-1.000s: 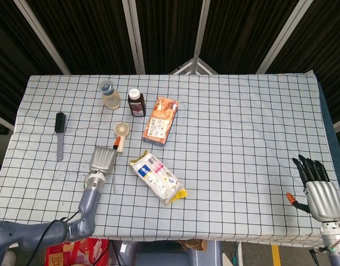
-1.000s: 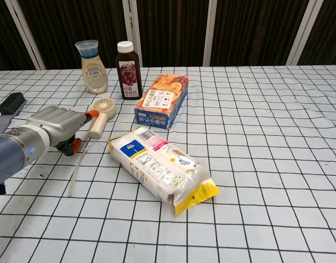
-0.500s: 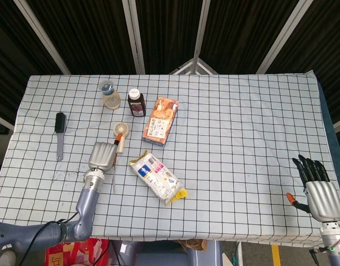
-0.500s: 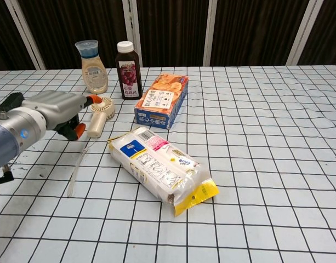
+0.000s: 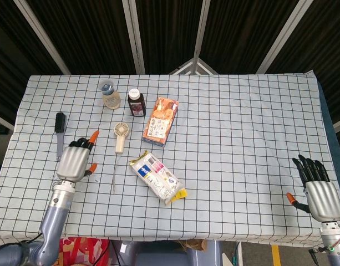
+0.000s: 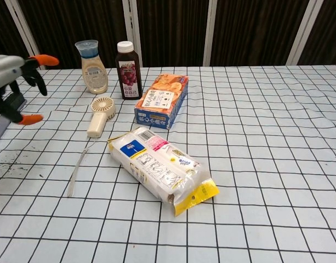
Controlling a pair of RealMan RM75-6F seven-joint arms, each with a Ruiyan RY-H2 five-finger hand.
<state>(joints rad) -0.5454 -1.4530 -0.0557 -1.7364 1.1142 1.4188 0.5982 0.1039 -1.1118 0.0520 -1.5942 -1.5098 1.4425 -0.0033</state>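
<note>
My left hand [image 5: 75, 158] hovers over the left part of the table, fingers spread, holding nothing; it shows at the left edge of the chest view [image 6: 11, 82]. It sits between the black brush [image 5: 60, 133] and the small cream hand fan [image 5: 121, 135], whose white strap [image 5: 115, 173] trails toward the front. My right hand [image 5: 316, 187] stays at the front right corner, fingers apart and empty. A white wipes pack [image 5: 158, 176] with a yellow end lies mid-table. Behind it are an orange snack box [image 5: 161, 119], a dark juice bottle [image 5: 136, 102] and a pale dressing bottle [image 5: 109, 95].
A checked cloth [image 5: 242, 127] covers the whole table. Dark curtains and metal poles stand behind the far edge. In the chest view the fan [image 6: 100, 115], wipes pack [image 6: 159, 168] and snack box [image 6: 162, 99] cluster left of centre.
My left hand has pulled back left and away from the fan, and its fingers have spread. The fan and strap lie as before. The right hand has not moved.
</note>
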